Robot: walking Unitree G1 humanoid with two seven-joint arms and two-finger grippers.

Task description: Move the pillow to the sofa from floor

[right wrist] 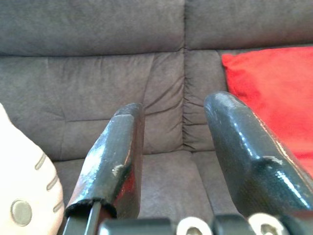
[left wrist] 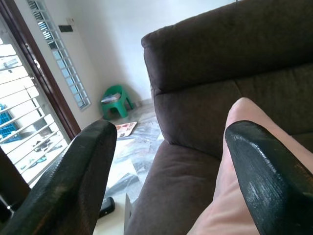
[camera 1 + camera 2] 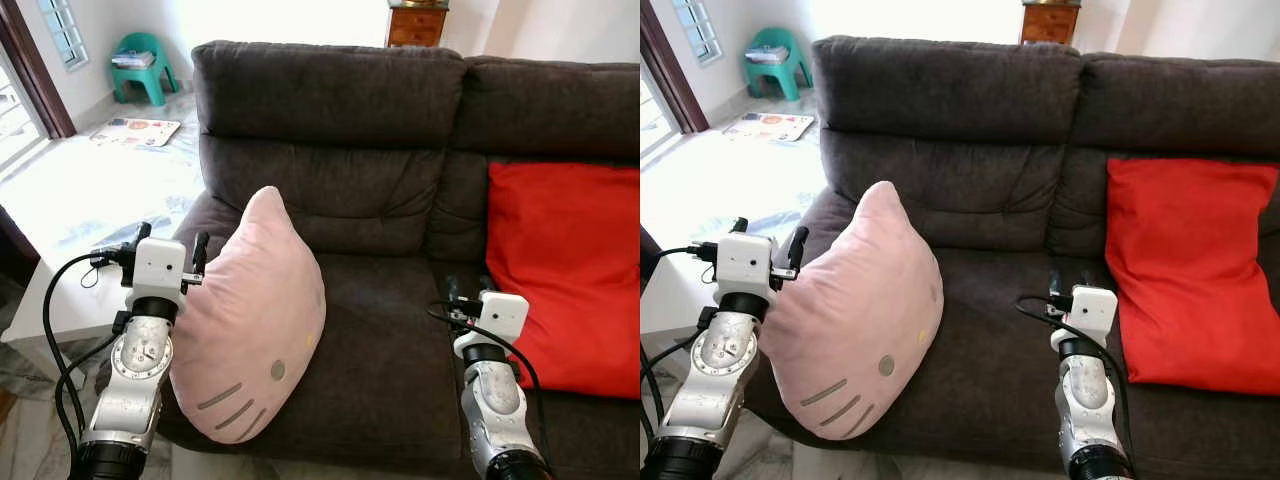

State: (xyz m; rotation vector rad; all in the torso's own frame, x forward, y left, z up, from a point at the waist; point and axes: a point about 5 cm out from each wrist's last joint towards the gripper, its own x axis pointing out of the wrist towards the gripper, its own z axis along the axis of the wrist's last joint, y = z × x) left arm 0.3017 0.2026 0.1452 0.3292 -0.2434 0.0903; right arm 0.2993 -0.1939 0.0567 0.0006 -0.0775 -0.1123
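I'm looking down at the dark brown sofa [image 3: 420, 160], which is spanning nearly the whole width ahead of me, with a red cushion [image 3: 565, 275] leaning against its right backrest. The pink pillow [image 3: 255, 320] is already sitting on the left end of the seat, propped up on edge near the armrest, no longer on the floor. Its long axis is running from a rounded tip up near the backrest down to its wide end, which is hanging slightly past the seat's front edge toward me; the stitched face markings are pointing out at me and to my right.

My left gripper [image 3: 168, 248] is sitting just beside the pillow's left flank, fingers spread apart and holding nothing, one finger [image 2: 266, 176] lying close along the pink fabric. My right gripper [image 3: 468, 290] is hovering well apart from it over the middle of the seat, its fingers also parted and empty. So the left arm is clearly nearer, and I'm judging the placement as essentially finished.
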